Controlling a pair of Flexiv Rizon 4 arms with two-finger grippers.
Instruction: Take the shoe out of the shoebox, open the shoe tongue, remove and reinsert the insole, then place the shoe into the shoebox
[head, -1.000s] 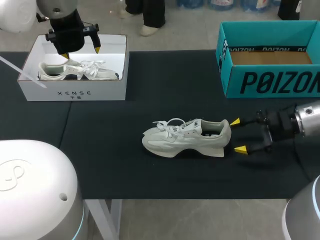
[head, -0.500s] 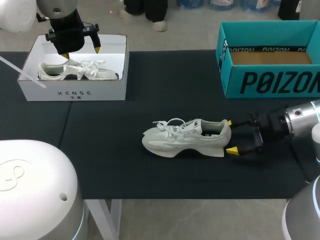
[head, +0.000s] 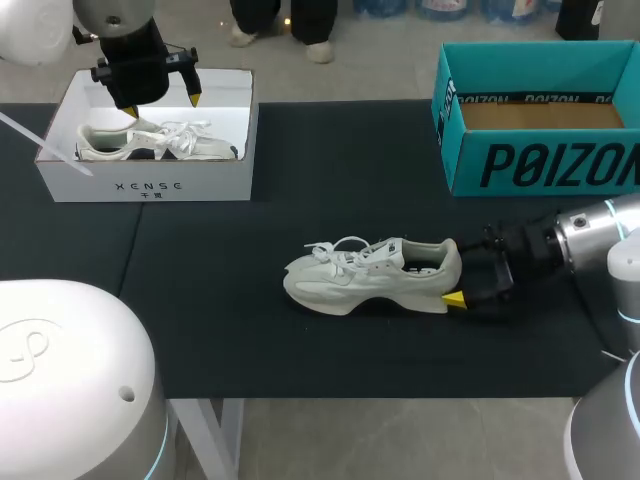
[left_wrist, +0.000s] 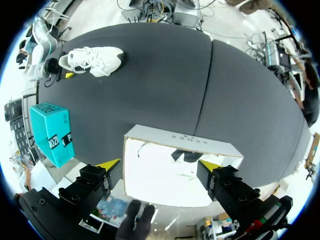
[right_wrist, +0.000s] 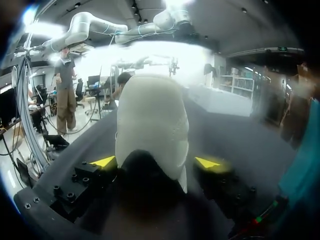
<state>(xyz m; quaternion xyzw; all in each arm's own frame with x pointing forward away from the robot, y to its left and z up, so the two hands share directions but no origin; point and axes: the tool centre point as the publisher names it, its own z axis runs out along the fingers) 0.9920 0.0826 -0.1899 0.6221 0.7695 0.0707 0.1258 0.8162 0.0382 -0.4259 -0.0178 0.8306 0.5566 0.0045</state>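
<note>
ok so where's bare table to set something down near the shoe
Bare mat lies between the white shoebox and the teal box, beyond the toe of the shoe, and along the near edge before it. The heel end is crowded: the right gripper straddles it.

There are two shoes: a white shoe (head: 375, 275) at the middle of the frame and a second shoe (head: 150, 140) at upper left. There are two shoeboxes, a white box (head: 150, 187) at upper left and a teal box (head: 540, 160) at upper right. There are two hands, the left hand (head: 162, 103) and the right hand (head: 457, 271). There is one desk (head: 300, 180).
</note>
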